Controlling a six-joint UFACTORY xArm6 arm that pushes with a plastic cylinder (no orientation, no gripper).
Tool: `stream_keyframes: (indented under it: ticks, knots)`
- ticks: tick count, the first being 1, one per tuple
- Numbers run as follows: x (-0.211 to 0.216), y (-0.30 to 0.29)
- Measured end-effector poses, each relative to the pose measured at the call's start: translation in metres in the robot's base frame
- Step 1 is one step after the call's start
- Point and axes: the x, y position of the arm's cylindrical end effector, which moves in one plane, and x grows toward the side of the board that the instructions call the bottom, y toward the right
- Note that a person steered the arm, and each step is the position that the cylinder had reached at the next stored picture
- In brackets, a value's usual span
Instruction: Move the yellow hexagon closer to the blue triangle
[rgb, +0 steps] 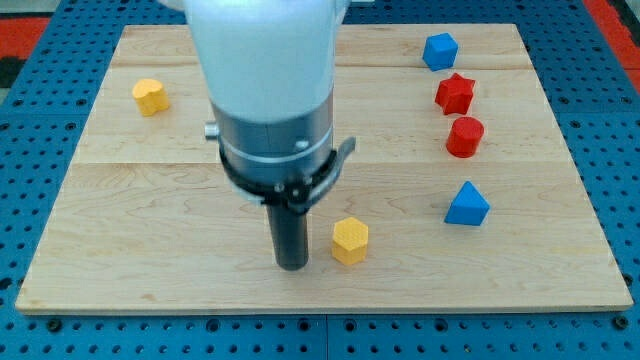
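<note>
The yellow hexagon (350, 240) lies on the wooden board near the view's bottom centre. The blue triangle (467, 204) lies to its right, a clear gap away. My tip (292, 264) rests on the board just left of the yellow hexagon, close beside it with a small gap showing. The arm's white and grey body rises above the tip and hides the board's middle.
A second yellow block (150, 96) sits at the upper left. A blue cube-like block (439, 51) sits at the upper right, with a red star (455, 93) and a red cylinder (464, 136) below it. The wooden board (560, 250) lies on a blue pegboard.
</note>
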Motion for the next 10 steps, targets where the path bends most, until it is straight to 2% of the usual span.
stream_keyframes:
  ticks: [1,2,4,5,7,9,10]
  knots:
    - [-0.025,0.000]
    - [0.011,0.002]
    - [-0.001,0.019]
    - [-0.004,0.058]
    - [-0.014,0.049]
    - [-0.023,0.067]
    - [-0.023,0.112]
